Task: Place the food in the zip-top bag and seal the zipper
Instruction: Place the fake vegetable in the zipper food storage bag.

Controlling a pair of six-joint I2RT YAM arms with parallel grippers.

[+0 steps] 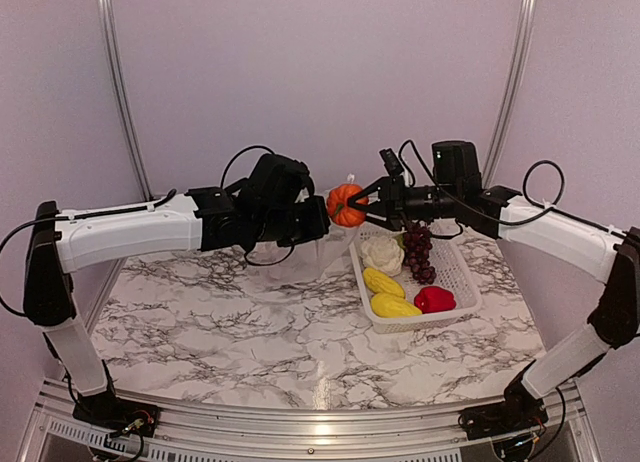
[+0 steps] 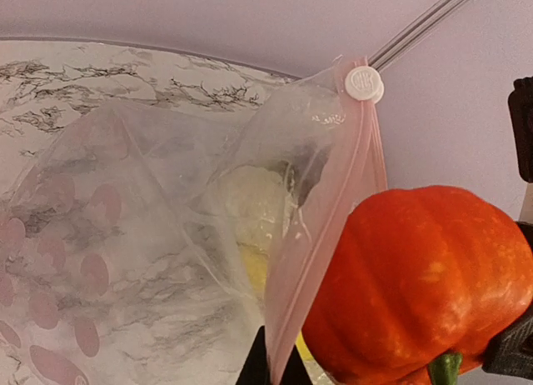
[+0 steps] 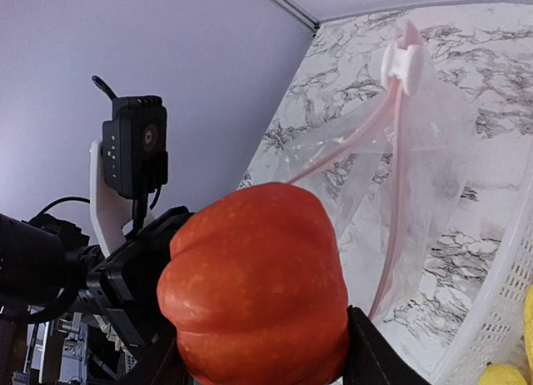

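Note:
My right gripper (image 1: pixel 366 204) (image 3: pixel 258 356) is shut on the orange piece (image 1: pixel 346 204) (image 3: pixel 258 289), a toy pumpkin, and holds it in the air. It hangs right at the mouth of the zip-top bag (image 2: pixel 150 235) (image 3: pixel 441 160). My left gripper (image 1: pixel 316 222) (image 2: pixel 279 367) is shut on the bag's mouth edge and holds it up. The zipper (image 2: pixel 333 227) (image 3: pixel 393 193) is a pale pinkish strip with a white slider (image 2: pixel 364 82) at its far end. The mouth gapes open in the right wrist view. The pumpkin (image 2: pixel 425 285) is at the opening between the zipper edges.
A white latticed basket (image 1: pixel 455 272) at the right holds a white cauliflower (image 1: pixel 382 252), a dark grape bunch (image 1: pixel 418 250), two yellow pieces (image 1: pixel 383 281) (image 1: pixel 393 305) and a red pepper (image 1: pixel 434 299). The basket's rim (image 3: pixel 500 310) lies just below the bag.

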